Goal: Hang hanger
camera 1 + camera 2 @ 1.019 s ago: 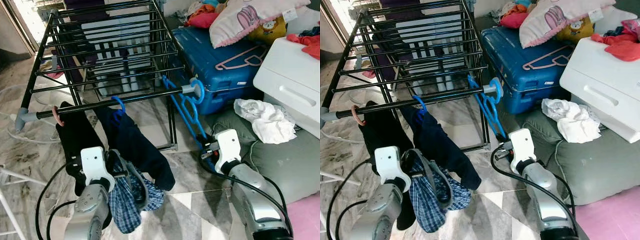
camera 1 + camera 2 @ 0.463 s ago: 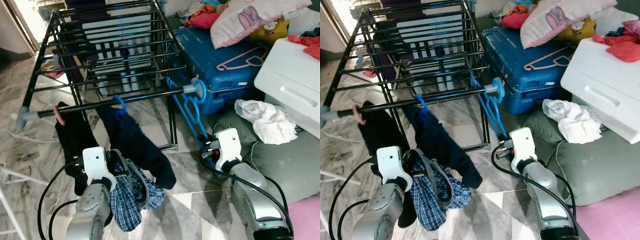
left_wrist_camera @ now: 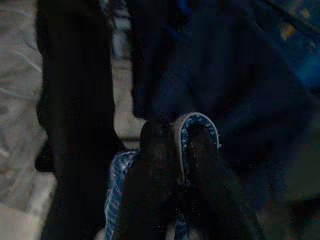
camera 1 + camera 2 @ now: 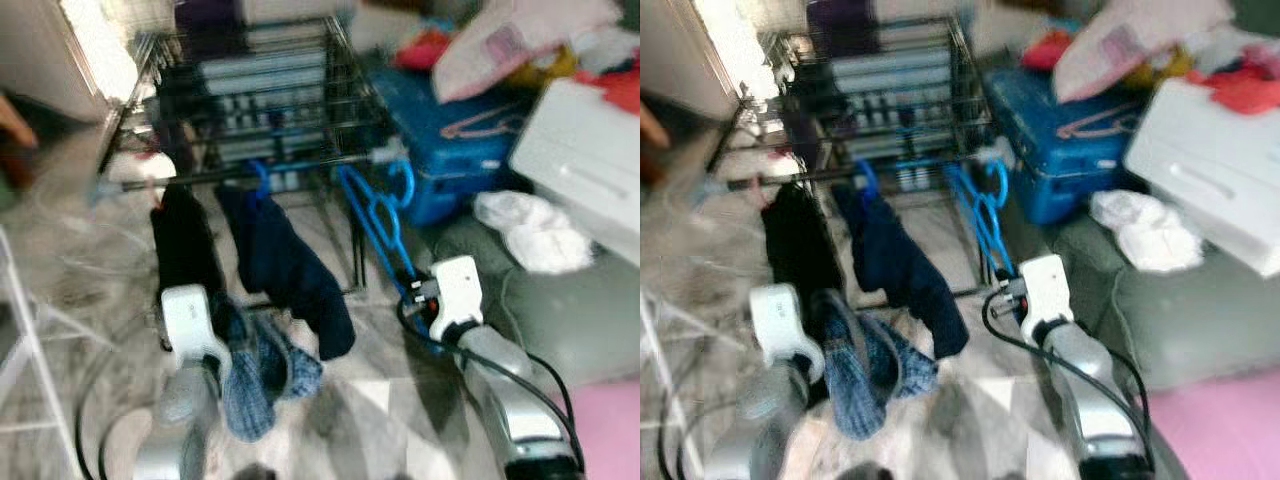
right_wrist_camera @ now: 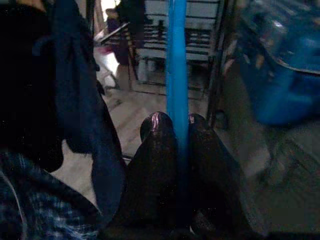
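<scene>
Right tool (image 5: 175, 132) clamped on blue hanger (image 4: 375, 215); left tool (image 3: 180, 137) pinching checked cloth (image 4: 255, 375). Beyond right tool, hanger rising to drying rack (image 4: 300, 90), hook free near end of front rail. Dark garments (image 4: 285, 260) hanging just past left tool. Blue suitcase (image 4: 455, 135) farther right.

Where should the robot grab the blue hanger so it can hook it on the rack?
Probably low on its straight arm, coming from below, where the right gripper is already shut on the blue hanger. The hanger slants up with its hook near the end of the rack's front bar, so a low hold leaves the hook free.
</scene>
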`<state>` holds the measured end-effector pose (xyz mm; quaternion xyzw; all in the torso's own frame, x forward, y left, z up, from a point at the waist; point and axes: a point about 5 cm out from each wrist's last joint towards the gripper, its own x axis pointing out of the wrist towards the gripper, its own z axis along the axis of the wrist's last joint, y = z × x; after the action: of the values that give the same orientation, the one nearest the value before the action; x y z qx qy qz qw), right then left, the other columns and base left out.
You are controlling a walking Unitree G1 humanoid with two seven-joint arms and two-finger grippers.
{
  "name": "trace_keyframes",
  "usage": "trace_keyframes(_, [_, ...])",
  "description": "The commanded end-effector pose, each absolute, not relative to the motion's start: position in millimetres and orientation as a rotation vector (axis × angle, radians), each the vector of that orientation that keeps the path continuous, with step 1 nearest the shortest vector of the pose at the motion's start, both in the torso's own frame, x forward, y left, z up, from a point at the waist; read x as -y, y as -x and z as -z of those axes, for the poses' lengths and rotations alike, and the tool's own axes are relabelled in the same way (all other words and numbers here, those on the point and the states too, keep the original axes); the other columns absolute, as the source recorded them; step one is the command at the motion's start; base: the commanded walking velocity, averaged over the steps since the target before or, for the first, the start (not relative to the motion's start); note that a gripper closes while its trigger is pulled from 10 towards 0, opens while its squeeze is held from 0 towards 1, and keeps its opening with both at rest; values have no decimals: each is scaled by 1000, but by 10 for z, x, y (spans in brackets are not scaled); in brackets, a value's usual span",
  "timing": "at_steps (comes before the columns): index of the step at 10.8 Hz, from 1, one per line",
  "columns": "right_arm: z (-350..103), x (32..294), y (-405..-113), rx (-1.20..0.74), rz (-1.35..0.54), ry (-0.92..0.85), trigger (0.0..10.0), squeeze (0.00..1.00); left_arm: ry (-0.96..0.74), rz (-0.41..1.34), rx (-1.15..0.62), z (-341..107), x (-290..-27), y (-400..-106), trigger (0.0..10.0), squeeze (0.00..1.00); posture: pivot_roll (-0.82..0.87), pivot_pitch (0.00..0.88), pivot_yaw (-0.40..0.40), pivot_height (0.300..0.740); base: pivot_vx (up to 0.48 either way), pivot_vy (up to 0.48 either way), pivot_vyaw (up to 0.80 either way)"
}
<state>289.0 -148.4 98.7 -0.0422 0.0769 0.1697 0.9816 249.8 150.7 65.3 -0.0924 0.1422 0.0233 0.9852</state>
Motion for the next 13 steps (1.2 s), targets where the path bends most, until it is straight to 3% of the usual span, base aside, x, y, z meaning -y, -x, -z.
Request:
trace_keyframes(1, [-1075, 1452, -2920, -120, -346, 81, 10000, 0, 162, -51, -250, -740, -1542, -2555, 10000, 0, -72, 0, 64, 740, -330, 0, 0])
trace_keyframes(9, [-1083, 1443, -2949, -113, -334, 82, 10000, 0, 152, -51, -236, -738, -1554, -2573, 10000, 0, -70, 0, 63, 740, -330, 0, 0])
trace_keyframes(13, [-1098, 1427, -2961, -107, -328, 59, 10000, 0, 202, -60, -227, -751, -1626, -2568, 10000, 0, -63, 0, 61, 740, 0, 0, 0])
